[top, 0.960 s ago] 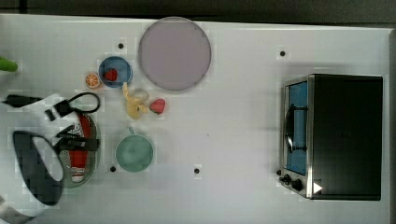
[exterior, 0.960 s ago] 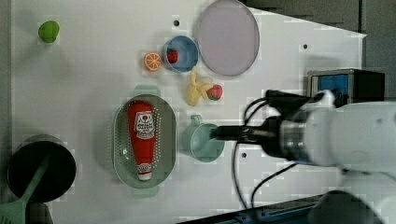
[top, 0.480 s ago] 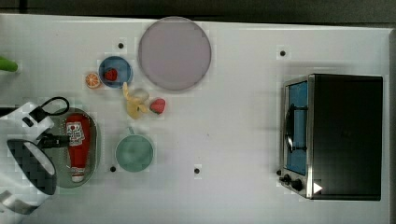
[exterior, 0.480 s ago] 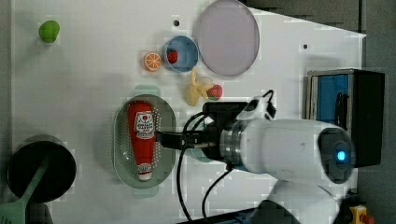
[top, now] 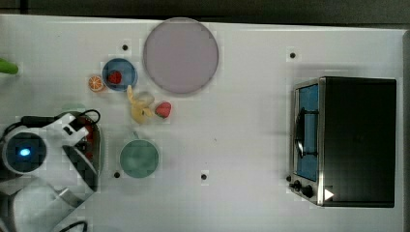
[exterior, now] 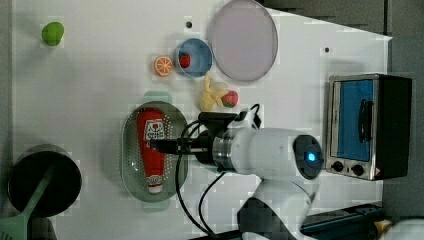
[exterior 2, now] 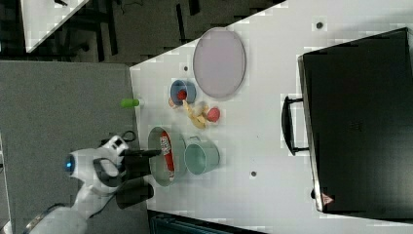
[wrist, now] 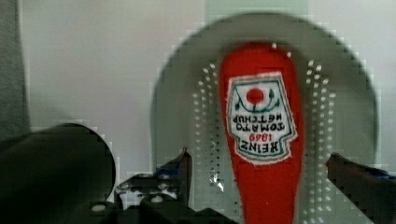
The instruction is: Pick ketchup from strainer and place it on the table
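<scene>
**Pincer poised over the ketchup in the strainer**

Nearest the wrist camera, the pincer [wrist: 259, 170] stands released, one finger [wrist: 180, 170] on each side of the ketchup [wrist: 261, 126], apart from it. The bottle lies flat along the pale green strainer [exterior: 131, 165], label up, white cap toward the left view's bottom. In the left view the pincer [exterior: 159, 145] hangs above the bottle's middle.

The step in hand looks like the descent to grasp. To do it well, I would keep the fingers straddling the bottle's width at the label, lower until they clear the strainer's rim, and clench gently, since a squeeze bottle may yield.

Farther off on the white surface [top: 251, 125], the teal cup [top: 139, 158] sits just beside the strainer; the bare space past it suits the placing.
</scene>
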Motion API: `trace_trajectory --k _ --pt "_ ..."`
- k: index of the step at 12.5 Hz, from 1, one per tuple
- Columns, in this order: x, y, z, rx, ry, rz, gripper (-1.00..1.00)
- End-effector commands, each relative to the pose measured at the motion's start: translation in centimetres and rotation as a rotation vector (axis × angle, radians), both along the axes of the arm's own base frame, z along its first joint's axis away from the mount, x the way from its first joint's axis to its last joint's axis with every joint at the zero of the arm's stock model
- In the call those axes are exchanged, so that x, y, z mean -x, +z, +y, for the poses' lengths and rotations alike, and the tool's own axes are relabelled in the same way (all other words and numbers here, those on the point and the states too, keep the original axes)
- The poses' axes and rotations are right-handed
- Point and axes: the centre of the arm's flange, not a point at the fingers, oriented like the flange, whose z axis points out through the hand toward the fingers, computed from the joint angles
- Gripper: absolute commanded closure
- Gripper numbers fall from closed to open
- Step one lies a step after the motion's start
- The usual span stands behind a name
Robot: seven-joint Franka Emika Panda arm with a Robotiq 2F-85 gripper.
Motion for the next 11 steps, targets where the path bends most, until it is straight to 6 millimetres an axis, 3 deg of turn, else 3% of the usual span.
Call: trace_trajectory --k 1,6,7,10,11 --pt "0.7 -2.9 -0.2 -0.010 -0.044 0.050 -1.00" --pt "0.9 -7.5 -0.3 -0.038 -0.064 0.080 -1.00" --pt "1.0 -8.2 -0.4 -0.031 -0.056 0.074 -0.92" --pt "1.1 -8.8 -0.1 -0.030 -0.034 0.039 -0.21" --pt "1.2 -8.4 0.3 -0.041 -0.028 0.031 -0.17"
